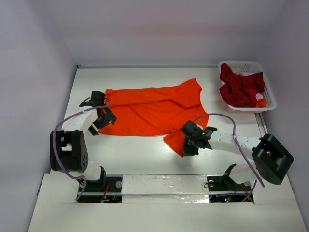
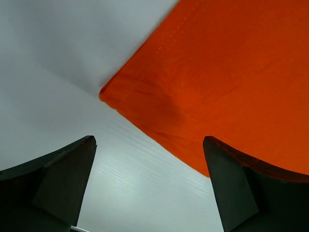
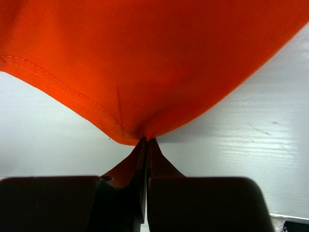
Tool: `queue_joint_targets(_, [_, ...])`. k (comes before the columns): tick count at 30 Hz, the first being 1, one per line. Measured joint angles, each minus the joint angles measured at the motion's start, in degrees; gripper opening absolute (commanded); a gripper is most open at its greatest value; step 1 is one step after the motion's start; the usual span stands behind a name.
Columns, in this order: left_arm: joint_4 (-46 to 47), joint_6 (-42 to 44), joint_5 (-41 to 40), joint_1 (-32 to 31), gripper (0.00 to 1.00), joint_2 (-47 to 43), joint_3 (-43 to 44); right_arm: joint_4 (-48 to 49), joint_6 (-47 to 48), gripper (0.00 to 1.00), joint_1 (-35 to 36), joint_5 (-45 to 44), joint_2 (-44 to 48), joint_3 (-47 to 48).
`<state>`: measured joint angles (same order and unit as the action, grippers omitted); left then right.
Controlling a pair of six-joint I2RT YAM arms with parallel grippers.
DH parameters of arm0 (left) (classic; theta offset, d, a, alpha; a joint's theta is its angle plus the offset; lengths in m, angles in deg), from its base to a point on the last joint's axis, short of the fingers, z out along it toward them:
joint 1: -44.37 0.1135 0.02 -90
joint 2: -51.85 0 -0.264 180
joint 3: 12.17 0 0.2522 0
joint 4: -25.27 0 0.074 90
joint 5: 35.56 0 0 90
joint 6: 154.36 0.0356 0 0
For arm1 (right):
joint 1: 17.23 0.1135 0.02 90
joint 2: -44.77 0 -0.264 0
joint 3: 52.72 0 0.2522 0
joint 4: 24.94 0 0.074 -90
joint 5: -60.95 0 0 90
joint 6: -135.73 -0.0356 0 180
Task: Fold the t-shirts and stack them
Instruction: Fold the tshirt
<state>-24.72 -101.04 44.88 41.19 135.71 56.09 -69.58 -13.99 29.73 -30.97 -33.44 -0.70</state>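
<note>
A bright orange t-shirt (image 1: 154,108) lies spread across the middle of the table, partly folded. My right gripper (image 1: 185,148) is shut on the orange t-shirt's near right corner (image 3: 145,130), the cloth pinched between the fingertips. My left gripper (image 1: 99,126) stands open at the shirt's near left corner (image 2: 116,94); its right finger (image 2: 231,183) overlaps the cloth's edge, its left finger (image 2: 63,179) is over bare table. Dark red t-shirts (image 1: 240,88) lie bunched in the basket.
A white lattice basket (image 1: 270,99) stands at the far right with the dark red cloth in it. The white table (image 1: 140,154) has walls at the left, back and right. A purple cable loops above each arm.
</note>
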Motion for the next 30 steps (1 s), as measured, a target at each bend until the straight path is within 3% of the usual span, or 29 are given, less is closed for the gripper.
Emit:
queue_joint_targets(8, [3.69,1.90,3.13,7.72,0.91,2.73,-1.90,0.04,1.38,0.00,0.00,-0.81,-0.04,0.94])
queue_joint_targets(15, [5.18,3.23,3.21,9.31,0.89,5.62,-1.90,0.04,1.51,0.00,0.00,-1.11,-0.11,1.14])
queue_joint_targets(18, [5.84,3.67,3.54,9.70,0.81,6.84,-1.90,0.04,1.51,0.00,0.00,-1.14,-0.17,1.14])
queue_joint_targets(25, [6.88,4.74,3.58,11.23,0.44,8.28,-1.75,0.07,1.51,0.00,0.00,-1.14,-0.17,1.14])
queue_joint_targets(27, [6.99,4.87,3.69,11.56,0.38,8.28,-1.75,0.07,1.51,0.00,0.00,-1.14,-0.17,1.14])
queue_joint_targets(30, [7.32,4.94,3.82,11.56,0.37,8.33,-1.75,0.07,1.51,0.00,0.00,-1.14,-0.17,1.14])
